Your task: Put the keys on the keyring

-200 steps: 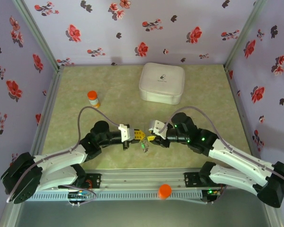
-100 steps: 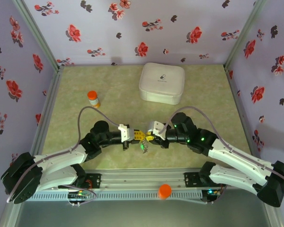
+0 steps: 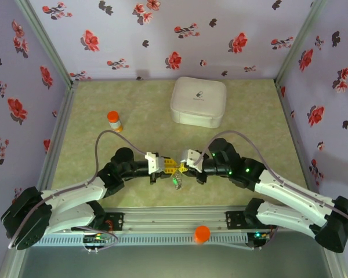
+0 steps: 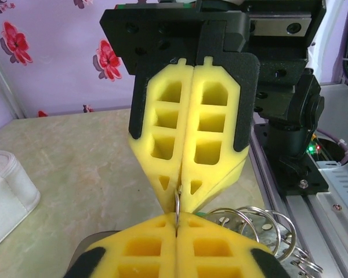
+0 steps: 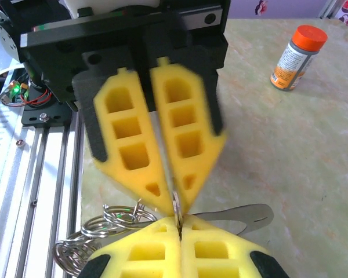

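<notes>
**Keyring pinched at the tips, no key threaded yet**

We found both arms tip to tip over the near middle of the surface (image 3: 133, 104). The right end effector (image 4: 180, 197) was clamped shut on the keyring (image 4: 177, 204), a thin loop seen edge-on right at its tips. The left end effector (image 3: 174, 167) met it from the other side, its pads flanking the same loop. In the right wrist view they were blurred, with a slim gap up the middle, so we could not tell whether it gripped or merely touched. A bunch of bright rings (image 4: 249, 223) hung just beside the tips. A flat metal key (image 5: 246, 215) lay behind them, and we could not make out whether it was on a loop.

We judged this the steadying step before threading, with the loop held from two sides. The next move called for one firm grip on the loop while the other arm took the key and lined its hole with the loop's split end. The moves would need to be small, since so thin a loop could twist or slip between foam pads.
</notes>
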Action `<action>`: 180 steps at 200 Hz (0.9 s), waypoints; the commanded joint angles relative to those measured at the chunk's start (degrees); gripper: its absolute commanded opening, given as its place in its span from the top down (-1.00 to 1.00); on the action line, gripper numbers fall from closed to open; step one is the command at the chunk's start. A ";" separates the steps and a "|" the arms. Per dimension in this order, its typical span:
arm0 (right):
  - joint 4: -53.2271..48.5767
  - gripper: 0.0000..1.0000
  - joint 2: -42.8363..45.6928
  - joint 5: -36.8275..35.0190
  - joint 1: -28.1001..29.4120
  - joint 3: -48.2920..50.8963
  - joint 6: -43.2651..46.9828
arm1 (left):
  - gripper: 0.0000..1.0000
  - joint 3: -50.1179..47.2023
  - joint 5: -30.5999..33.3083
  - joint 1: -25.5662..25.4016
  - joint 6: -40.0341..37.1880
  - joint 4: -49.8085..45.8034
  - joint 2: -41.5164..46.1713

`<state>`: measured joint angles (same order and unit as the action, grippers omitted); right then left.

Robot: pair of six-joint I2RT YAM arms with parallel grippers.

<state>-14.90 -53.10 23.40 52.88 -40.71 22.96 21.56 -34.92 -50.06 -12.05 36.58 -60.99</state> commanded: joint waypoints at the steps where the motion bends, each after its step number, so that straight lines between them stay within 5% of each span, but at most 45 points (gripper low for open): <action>1: -2.86 1.00 -0.52 -1.31 0.81 -3.60 1.62 | 0.53 2.50 1.97 0.22 -3.29 -5.63 1.39; 52: -12.36 1.00 -5.53 -4.59 3.02 -9.88 5.73 | 0.78 7.54 4.16 0.10 -9.39 -19.95 1.31; 97: -15.10 1.00 -7.74 -6.82 3.89 -13.13 6.01 | 1.00 8.17 3.71 0.14 -9.06 -19.84 1.73; 117: -10.09 0.44 -4.39 -6.43 3.01 -9.26 3.95 | 1.00 6.53 2.79 0.14 -7.00 -15.67 2.18; 180: -4.69 0.34 0.39 -5.71 1.32 -2.75 -0.19 | 1.00 1.66 1.12 0.20 -2.80 -3.39 2.08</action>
<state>-23.18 -54.02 17.39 54.37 -45.21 25.08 23.92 -32.62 -50.06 -16.78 25.65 -59.66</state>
